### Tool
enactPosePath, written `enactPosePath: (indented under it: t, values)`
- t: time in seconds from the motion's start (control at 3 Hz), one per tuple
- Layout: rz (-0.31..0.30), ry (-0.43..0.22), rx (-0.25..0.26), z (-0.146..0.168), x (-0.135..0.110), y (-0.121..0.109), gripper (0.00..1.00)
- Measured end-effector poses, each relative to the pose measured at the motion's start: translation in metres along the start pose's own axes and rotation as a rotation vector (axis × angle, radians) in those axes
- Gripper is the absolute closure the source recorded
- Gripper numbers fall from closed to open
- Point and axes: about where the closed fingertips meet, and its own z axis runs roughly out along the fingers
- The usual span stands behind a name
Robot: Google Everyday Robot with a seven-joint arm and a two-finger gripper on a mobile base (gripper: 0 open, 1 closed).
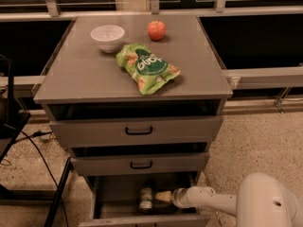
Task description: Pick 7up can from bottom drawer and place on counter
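Observation:
The 7up can (146, 198) lies on its side in the open bottom drawer (113, 197), near the middle and under the middle drawer's front. My gripper (162, 196) reaches into the drawer from the right and sits just right of the can, very close to it or touching it. The white arm (208, 200) runs back to the lower right. The counter (85, 74) is the grey cabinet top above.
On the counter lie a green snack bag (147, 66), a white bowl (107, 36) and a red apple (156, 30). The top drawer (137, 130) and middle drawer (140, 164) stand slightly ajar above the gripper. A black stand and cables are at the left.

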Motion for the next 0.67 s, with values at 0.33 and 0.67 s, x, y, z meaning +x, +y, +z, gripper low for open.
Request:
enactPosePath:
  t: [0.33, 0.67]
  values:
    - [-0.011, -0.002, -0.020, 0.0030, -0.0005, 0.0020, 0.22]
    - [-0.015, -0.004, -0.028, 0.0028, -0.0001, 0.0020, 0.07]
